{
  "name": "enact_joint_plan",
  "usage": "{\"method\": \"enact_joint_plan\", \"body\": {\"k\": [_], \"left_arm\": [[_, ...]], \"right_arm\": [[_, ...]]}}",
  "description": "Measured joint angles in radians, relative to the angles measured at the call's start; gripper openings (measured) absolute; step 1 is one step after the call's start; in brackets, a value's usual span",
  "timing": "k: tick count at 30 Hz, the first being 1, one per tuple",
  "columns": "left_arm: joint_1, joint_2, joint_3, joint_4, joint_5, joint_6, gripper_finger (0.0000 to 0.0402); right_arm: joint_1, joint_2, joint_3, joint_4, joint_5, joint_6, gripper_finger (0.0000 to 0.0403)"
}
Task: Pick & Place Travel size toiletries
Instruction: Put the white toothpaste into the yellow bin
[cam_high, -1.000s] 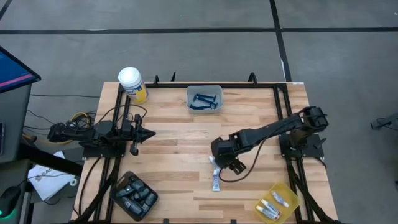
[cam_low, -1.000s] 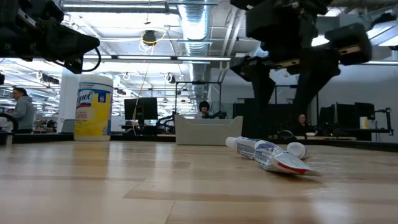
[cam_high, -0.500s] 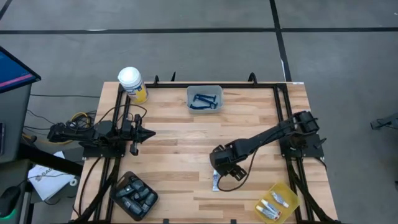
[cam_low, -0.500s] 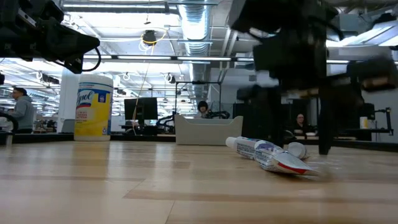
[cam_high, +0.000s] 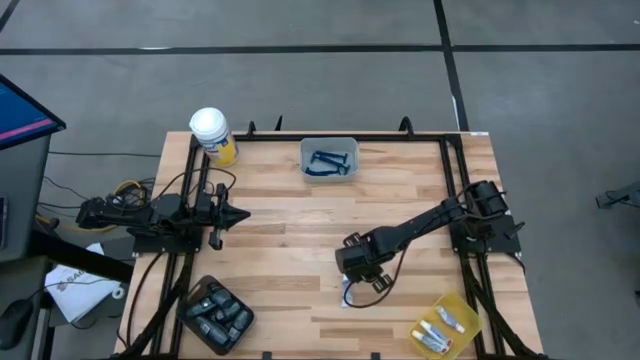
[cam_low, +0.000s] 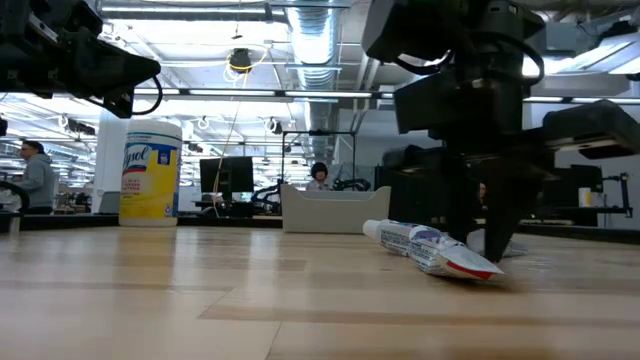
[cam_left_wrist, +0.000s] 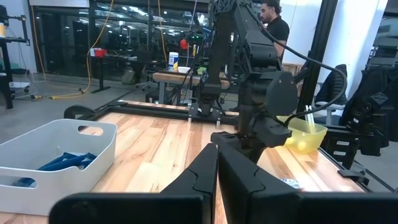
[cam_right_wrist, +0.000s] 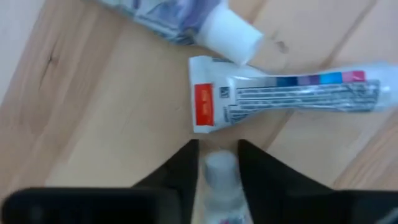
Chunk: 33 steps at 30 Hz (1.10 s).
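Wooden slats make up the table (cam_high: 290, 240), which sits in a black frame on a grey floor; across it at table height, a workshop with monitors and seated people shows behind.

Taking the grey bin (cam_high: 329, 157) at the table's far edge as landmark: it holds blue razors (cam_high: 328, 163). Well toward the near side from it, and slightly right, the right gripper (cam_high: 352, 283) is down at the tabletop over a small cluster of tubes (cam_high: 346, 294). In the right wrist view its two dark fingers (cam_right_wrist: 177, 177) have a small clear-capped tube (cam_right_wrist: 220, 180) between them, pressed close on either side. Just beyond lie a white tube with a red mark and coloured squares (cam_right_wrist: 280, 96) and another tube with a white cap (cam_right_wrist: 180, 22). From the low view, a toothpaste tube (cam_low: 430, 250) lies flat on the wood with the gripper's fingers standing just behind it.

Far to the near-right of the bin, a yellow tray (cam_high: 446, 325) holds more tubes. To the near-left, a black tray (cam_high: 215, 314) carries dark oval pieces. Left of the bin stands a yellow jar with white lid (cam_high: 214, 135).

The left gripper (cam_high: 236, 214) waits at the left edge, fingers pressed together, empty.
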Motion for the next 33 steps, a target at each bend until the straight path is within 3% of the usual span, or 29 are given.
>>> {"method": "enact_joint_plan", "body": {"k": [5, 13, 19, 21, 27, 30, 33], "left_arm": [[0.000, 0.000, 0.000, 0.000, 0.000, 0.000, 0.0008], [0.000, 0.000, 0.000, 0.000, 0.000, 0.000, 0.0008], [0.000, 0.000, 0.000, 0.000, 0.000, 0.000, 0.0008], [0.000, 0.000, 0.000, 0.000, 0.000, 0.000, 0.0008], [0.000, 0.000, 0.000, 0.000, 0.000, 0.000, 0.0008], [0.000, 0.000, 0.000, 0.001, 0.000, 0.000, 0.0008], [0.000, 0.000, 0.000, 0.001, 0.000, 0.000, 0.0008]], "right_arm": [[-0.001, 0.002, 0.005, -0.005, 0.005, 0.130, 0.0040], [-0.003, 0.015, 0.138, -0.087, 0.018, 0.288, 0.0039], [-0.001, 0.012, 0.265, -0.198, 0.017, 0.304, 0.0038], [-0.001, 0.008, 0.305, -0.247, 0.015, 0.308, 0.0012], [0.013, -0.093, 0.379, -0.260, 0.014, 0.416, 0.0005], [0.029, -0.169, 0.387, -0.262, 0.080, 0.542, 0.0004], [0.031, -0.228, 0.387, -0.360, 0.199, 0.808, 0.0003]]}}
